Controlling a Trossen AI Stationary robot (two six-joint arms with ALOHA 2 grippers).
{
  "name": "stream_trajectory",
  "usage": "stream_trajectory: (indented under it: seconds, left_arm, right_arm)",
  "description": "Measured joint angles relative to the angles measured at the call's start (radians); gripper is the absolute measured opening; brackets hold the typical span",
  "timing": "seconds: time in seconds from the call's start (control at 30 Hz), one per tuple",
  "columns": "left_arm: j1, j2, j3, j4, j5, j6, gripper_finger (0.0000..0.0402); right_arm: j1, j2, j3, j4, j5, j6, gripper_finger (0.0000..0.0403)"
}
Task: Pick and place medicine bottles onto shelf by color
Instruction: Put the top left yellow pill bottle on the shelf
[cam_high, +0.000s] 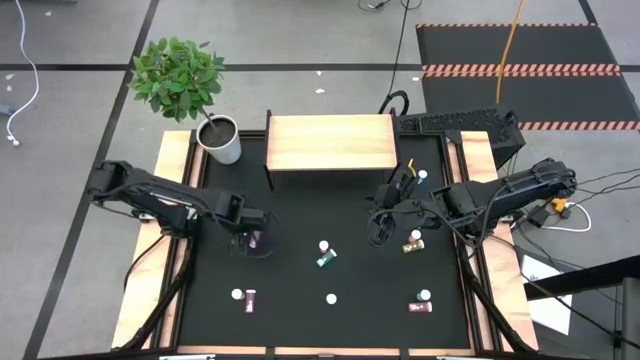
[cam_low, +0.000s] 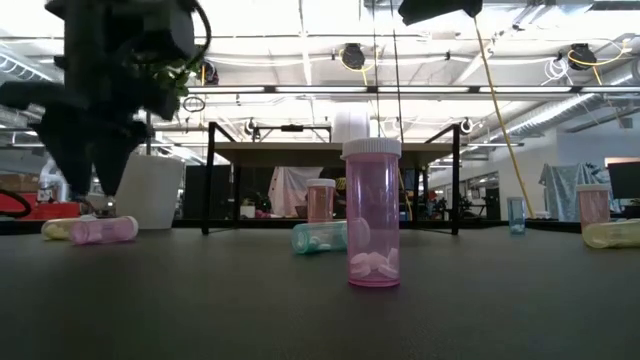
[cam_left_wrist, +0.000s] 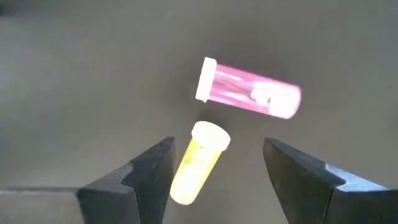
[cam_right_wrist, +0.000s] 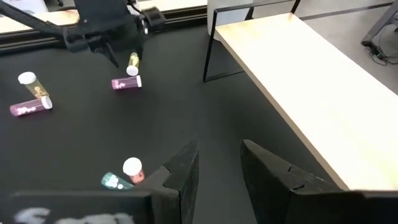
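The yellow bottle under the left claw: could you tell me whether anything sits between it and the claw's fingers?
Nothing visible does. The yellow bottle lies on its side on the mat between the open fingers of the left claw. The pink bottle lies just beyond it, close to its cap but outside the gap.

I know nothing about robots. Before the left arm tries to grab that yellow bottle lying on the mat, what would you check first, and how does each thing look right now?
1. Left end effector open: ok, its fingers stand apart.
2. Yellow bottle between the fingers: ok, it lies on its side in the gap.
3. Pink bottle clear of the grab: cannot tell; it lies close beside the yellow one's cap.
4. Shelf has free room: ok, no bottle shows on its wooden top.
5. Right end effector out of the way: ok, it hangs over the other side of the mat, empty.
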Motion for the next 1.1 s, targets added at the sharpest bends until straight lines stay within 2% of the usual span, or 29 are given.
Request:
stream_trajectory:
  seconds: [0.3, 0.57, 0.73, 0.9, 1.1]
  left_arm:
    - [0.001, 0.159, -0.001, 0.012, -0.015, 0.067, 0.0243]
    - [0.001, 0.204, 0.000, 0.090, -0.029, 0.068, 0.0238]
    - [0.001, 0.202, 0.000, 0.087, -0.022, 0.060, 0.0182]
    - [0.004, 0.201, 0.000, 0.079, -0.021, 0.038, 0.0120]
    - [0.017, 0.201, 0.000, 0.064, -0.019, 0.011, 0.0085]
  right_arm:
    - [0.013, 0.000, 0.000, 0.000, 0.000, 0.025, 0.0114]
    - [0.026, 0.000, 0.000, -0.007, -0.004, 0.020, 0.0114]
    - [0.026, 0.000, 0.000, -0.027, -0.052, 0.043, 0.0114]
    - [0.026, 0.000, 0.000, -0.032, -0.054, 0.053, 0.0114]
    - [0.026, 0.000, 0.000, -0.029, -0.054, 0.053, 0.0114]
